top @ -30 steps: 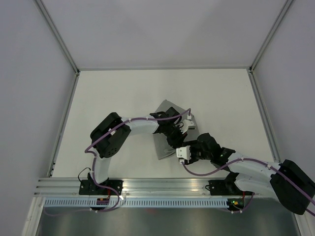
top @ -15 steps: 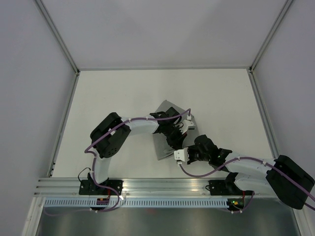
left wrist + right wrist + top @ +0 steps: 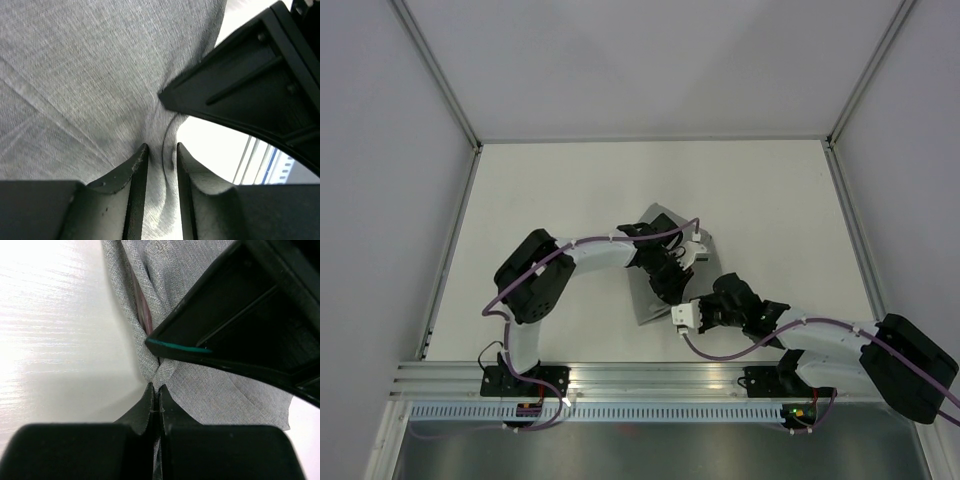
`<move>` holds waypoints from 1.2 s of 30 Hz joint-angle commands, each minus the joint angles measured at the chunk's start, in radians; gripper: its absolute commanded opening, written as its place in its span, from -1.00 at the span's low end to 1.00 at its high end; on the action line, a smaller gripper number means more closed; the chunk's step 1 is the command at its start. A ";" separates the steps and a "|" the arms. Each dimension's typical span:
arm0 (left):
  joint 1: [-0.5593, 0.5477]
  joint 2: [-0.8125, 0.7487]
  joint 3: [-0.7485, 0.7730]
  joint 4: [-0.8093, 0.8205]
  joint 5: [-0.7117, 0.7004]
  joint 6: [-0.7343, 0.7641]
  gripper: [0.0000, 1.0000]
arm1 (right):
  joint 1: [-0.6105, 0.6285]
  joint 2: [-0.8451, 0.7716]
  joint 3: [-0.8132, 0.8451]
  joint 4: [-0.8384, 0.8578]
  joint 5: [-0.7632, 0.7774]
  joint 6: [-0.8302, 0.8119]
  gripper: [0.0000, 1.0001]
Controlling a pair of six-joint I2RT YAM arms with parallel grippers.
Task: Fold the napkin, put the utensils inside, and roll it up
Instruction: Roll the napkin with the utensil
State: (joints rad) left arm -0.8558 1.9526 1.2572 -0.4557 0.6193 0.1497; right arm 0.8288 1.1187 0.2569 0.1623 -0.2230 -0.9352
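On the left, the left arm bends at the elbow and reaches right across the table [image 3: 570, 180], wrist turned down onto the cloth. The left gripper [image 3: 160, 150] is opening on a raised ridge of the napkin [image 3: 648, 298]. Its fingers [image 3: 137, 190] are a little way apart, with grey fabric loose between them.

In the middle, the napkin lies broad and mostly flat just ahead of the two bases. Its long axis runs from the far side toward the near edge, leaning a little to the left at the near end. The left gripper sits toward the napkin's near end, close to the right one.

Inside the fold, a pale pinkish utensil handle [image 3: 145, 315] peeks out, lying along the fold's length. No other cutlery is visible.

On the right, the right arm stretches low and leftward from its base — almost flat to the table. The right gripper [image 3: 156, 387] is closed tight on the cloth at the napkin's near right edge.

My read is that any roll has to turn across that long axis, with both grippers moving together so the handle stays tucked in.
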 commanded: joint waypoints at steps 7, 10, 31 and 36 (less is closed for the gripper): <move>0.030 -0.124 -0.016 -0.003 -0.067 -0.064 -0.27 | 0.000 0.049 0.048 -0.130 0.002 0.039 -0.99; 0.082 -0.191 -0.089 0.090 -0.123 -0.114 -0.25 | -0.002 0.058 0.068 -0.155 -0.007 0.045 -0.99; 0.302 -0.871 -0.619 0.787 -0.673 -0.443 -0.38 | -0.052 0.276 0.332 -0.497 -0.216 0.093 -0.99; 0.293 -0.951 -0.631 0.782 -0.707 -0.354 -0.45 | -0.128 0.391 0.427 -0.570 -0.286 0.085 -0.99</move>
State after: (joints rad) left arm -0.5526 1.0370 0.6312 0.2604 -0.0292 -0.2516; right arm 0.7338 1.4349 0.6643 -0.2729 -0.4389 -0.8593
